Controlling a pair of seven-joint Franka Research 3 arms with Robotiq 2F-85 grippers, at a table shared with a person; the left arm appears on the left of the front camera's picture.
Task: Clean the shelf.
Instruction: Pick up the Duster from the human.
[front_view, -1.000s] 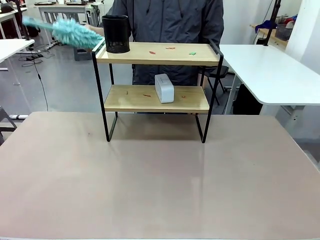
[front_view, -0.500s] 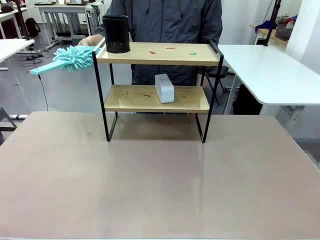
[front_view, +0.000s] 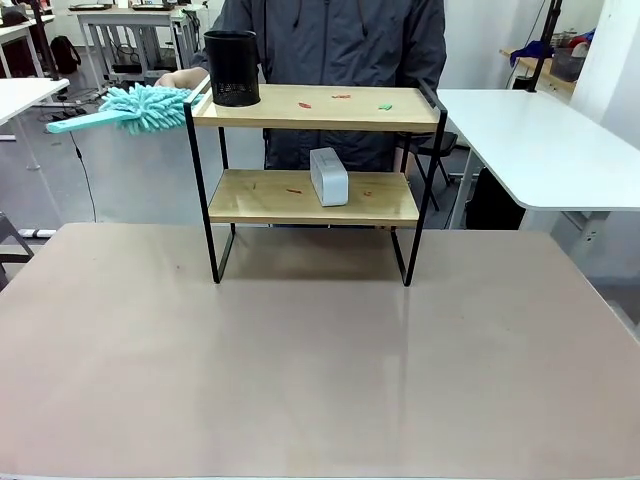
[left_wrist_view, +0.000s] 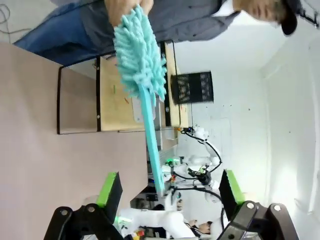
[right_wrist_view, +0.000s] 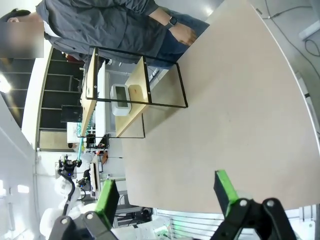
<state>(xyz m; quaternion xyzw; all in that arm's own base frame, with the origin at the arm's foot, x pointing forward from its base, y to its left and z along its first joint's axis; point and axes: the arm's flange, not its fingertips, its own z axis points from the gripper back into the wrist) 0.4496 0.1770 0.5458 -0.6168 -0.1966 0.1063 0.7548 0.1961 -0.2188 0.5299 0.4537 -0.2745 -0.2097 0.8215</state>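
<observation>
The shelf (front_view: 310, 108) stands at the table's far side, a two-board rack in a black frame. Small red and green bits (front_view: 341, 98) lie on its top board, more red bits on the lower one. A person behind it holds a teal duster (front_view: 145, 107) by its fluffy head, left of the top board, handle pointing left. In the left wrist view the duster (left_wrist_view: 140, 55) hangs ahead, its handle (left_wrist_view: 152, 145) running down toward the gap of my open left gripper (left_wrist_view: 168, 187), touching neither pad. My right gripper (right_wrist_view: 167, 189) is open and empty, far from the shelf (right_wrist_view: 135, 95).
A black mesh cup (front_view: 232, 68) stands on the top board's left end. A white box (front_view: 328, 176) sits mid lower board. The person's hand (front_view: 183, 80) is beside the cup. The beige table (front_view: 320, 360) lies bare in front. White tables (front_view: 540, 140) flank it.
The person swung the duster down from a raised, left-pointing pose to beside the top board's left end. Over the last half second its handle lifted slightly. Shelf contents have not moved.
</observation>
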